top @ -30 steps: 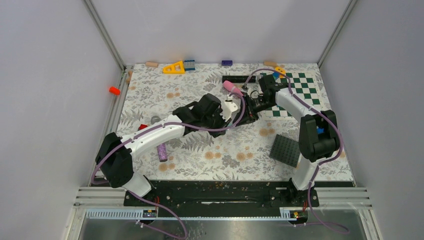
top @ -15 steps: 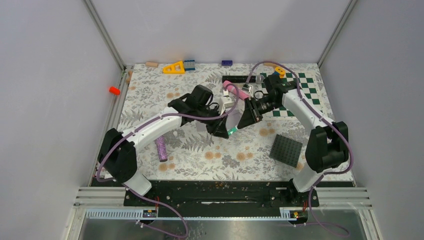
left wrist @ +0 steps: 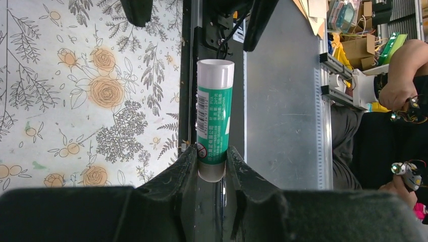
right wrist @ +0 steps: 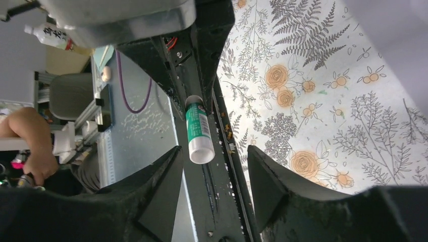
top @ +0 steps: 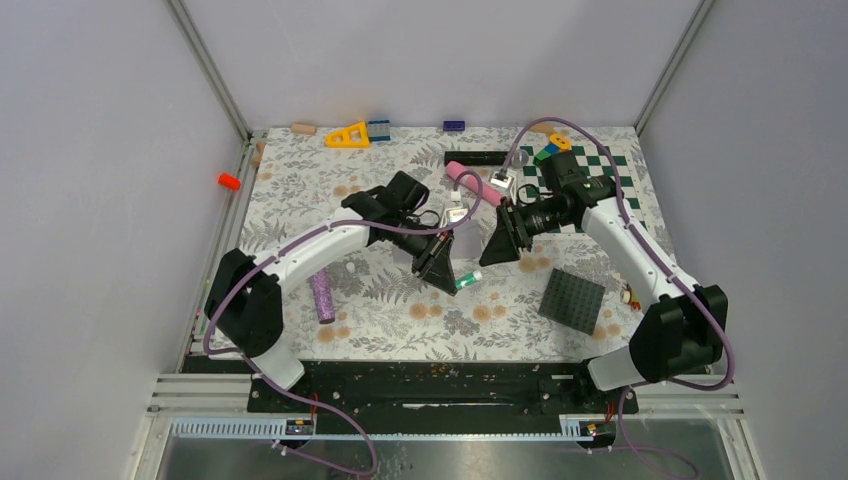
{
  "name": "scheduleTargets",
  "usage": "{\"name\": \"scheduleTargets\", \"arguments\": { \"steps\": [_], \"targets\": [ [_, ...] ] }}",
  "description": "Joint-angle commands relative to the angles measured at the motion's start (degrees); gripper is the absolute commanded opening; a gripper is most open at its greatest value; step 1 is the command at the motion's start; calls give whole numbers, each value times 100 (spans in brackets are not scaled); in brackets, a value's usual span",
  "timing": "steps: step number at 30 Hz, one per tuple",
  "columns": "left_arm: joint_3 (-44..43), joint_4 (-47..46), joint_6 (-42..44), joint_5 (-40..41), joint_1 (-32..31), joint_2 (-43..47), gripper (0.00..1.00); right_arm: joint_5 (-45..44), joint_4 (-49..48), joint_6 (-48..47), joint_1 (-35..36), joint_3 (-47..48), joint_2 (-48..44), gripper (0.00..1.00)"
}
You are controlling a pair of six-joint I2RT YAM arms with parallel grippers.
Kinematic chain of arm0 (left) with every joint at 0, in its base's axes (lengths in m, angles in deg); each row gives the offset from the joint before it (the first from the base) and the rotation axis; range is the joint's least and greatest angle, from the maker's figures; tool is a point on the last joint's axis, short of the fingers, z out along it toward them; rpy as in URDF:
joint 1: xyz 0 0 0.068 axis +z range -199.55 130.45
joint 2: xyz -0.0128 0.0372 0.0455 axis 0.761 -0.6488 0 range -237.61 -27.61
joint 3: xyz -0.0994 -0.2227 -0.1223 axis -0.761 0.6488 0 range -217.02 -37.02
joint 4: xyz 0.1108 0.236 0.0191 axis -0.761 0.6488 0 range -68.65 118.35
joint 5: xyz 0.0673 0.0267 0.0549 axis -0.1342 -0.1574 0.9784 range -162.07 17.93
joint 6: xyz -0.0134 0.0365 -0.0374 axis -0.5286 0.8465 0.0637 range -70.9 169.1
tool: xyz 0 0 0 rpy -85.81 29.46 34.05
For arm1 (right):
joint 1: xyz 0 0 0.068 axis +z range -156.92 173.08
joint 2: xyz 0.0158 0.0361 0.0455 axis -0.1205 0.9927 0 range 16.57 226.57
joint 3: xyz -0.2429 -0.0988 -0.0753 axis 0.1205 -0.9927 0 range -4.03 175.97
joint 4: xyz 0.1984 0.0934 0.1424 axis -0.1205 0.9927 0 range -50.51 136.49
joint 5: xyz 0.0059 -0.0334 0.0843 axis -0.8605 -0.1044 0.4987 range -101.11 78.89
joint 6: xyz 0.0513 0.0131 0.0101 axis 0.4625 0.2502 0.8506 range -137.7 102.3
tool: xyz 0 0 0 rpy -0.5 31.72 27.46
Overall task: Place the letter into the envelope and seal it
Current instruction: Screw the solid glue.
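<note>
left gripper [left wrist: 211,152] clamped, right gripper [right wrist: 213,154] spread (facing each other)

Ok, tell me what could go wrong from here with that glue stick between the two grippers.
1. The left gripper pinches the glue stick only at its bottom end, and most of the tube sticks out beyond the fingers. A sideways nudge could lever it loose.
2. The right gripper stands open just short of the stick's white end, and the stick sits off-centre ahead of its fingers, not yet between them. Moving in from here might knock the stick askew rather than grip it.
</note>
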Motion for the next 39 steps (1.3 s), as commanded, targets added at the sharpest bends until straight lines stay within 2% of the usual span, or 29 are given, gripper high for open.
{"name": "scheduleTargets", "arguments": {
  "steps": [1,6,9,12,16,20,28,39],
  "targets": [
    [-75,-182,-53,348,16,209,8,270,-203,855,-129,208,238,57],
    [365,-1061,-519,2161,-41,765,8,283,66,2005,-263,464,1074,57],
    [477,-1299,-573,3306,-143,957,8,245,43,2313,-278,408,1346,57],
    [616,-1490,-494,4113,-328,1079,8,344,-95,2575,-299,418,1542,57],
    [627,-1483,-271,4750,-670,954,6,770,-103,2784,-304,582,1820,56],
    [603,-1465,-159,5153,-882,811,5,785,-109,2825,-313,560,1902,55],
    [541,-1470,-117,5469,-1030,741,4,506,-300,3090,-331,463,2213,49],
    [557,-1449,-51,5389,-1153,689,3,513,-308,3161,-330,591,2396,47]
  ]
}}
